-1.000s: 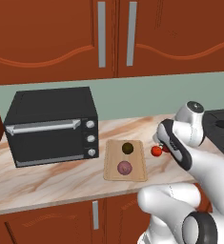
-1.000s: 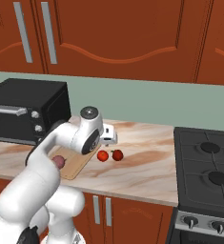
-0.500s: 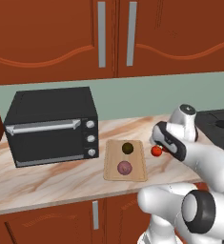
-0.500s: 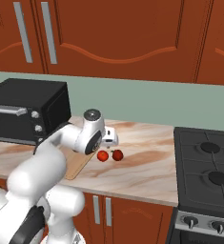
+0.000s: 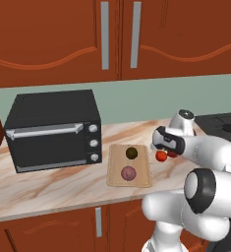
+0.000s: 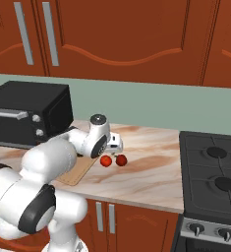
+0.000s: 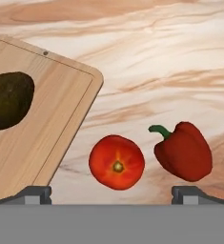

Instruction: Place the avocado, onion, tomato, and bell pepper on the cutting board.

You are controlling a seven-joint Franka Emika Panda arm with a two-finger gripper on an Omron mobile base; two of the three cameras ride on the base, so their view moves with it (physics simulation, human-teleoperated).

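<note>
The light-tan cutting board [image 5: 139, 181] lies on the counter with the dark avocado [image 5: 131, 153] and the purplish onion [image 5: 129, 173] on it. Just right of the board, on the marble, rests the bright-red tomato [image 7: 117, 162], and the deeper-red bell pepper [image 7: 185, 151] lies beside it with its green stem toward the tomato. My gripper [image 7: 112, 192] hovers open directly above the tomato, holding nothing, its fingertips [image 7: 35, 194] spread wide to either side. From the base views the gripper [image 6: 115, 145] hangs just over the tomato [image 6: 105, 161] and the bell pepper [image 6: 121, 160].
A black toaster oven [image 5: 53, 129] stands at the left of the counter. A stove top [image 6: 213, 172] adjoins the counter on the right. Wooden wall cabinets [image 5: 117, 34] hang above. Bare marble counter [image 6: 151, 167] stretches between the vegetables and the stove.
The hand has swung a little left and lower, settling over the tomato. The vegetables and the board have not moved.
</note>
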